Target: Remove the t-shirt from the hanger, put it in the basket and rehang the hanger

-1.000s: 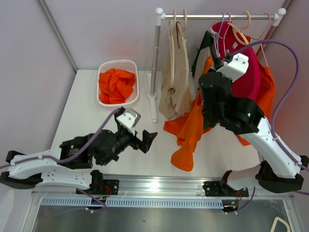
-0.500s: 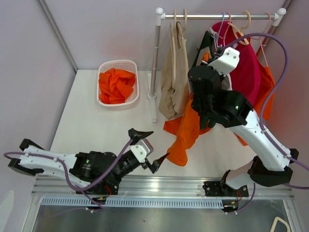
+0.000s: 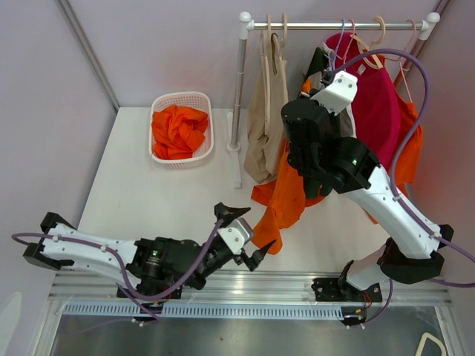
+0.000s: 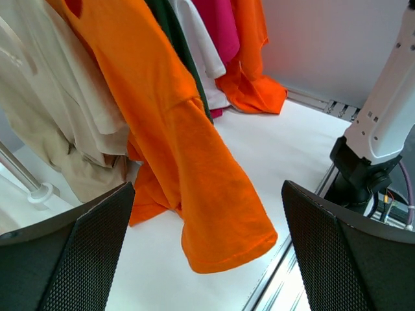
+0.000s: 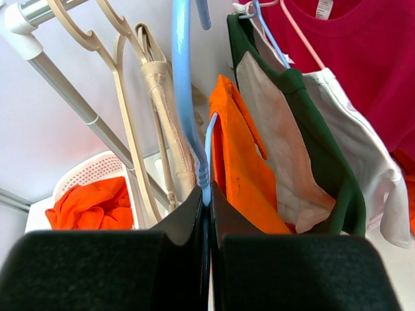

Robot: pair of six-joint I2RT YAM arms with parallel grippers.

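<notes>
Soft cloth, hard plastic, bright metal.
The t-shirt (image 4: 194, 162) is matt, soft-looking orange cloth; the hanger (image 5: 182, 97) smooth glossy blue plastic; the rail (image 3: 334, 25) polished metal; the basket (image 3: 182, 95) white latticed plastic.

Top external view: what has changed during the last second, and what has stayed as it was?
The left gripper, jaws wide open, swung right along the near edge toward the hanging orange t-shirt. The right gripper, shut on the blue hanger, moved left and drew the t-shirt with it. Nothing was grasped or released. The rack and white basket stayed put.
</notes>
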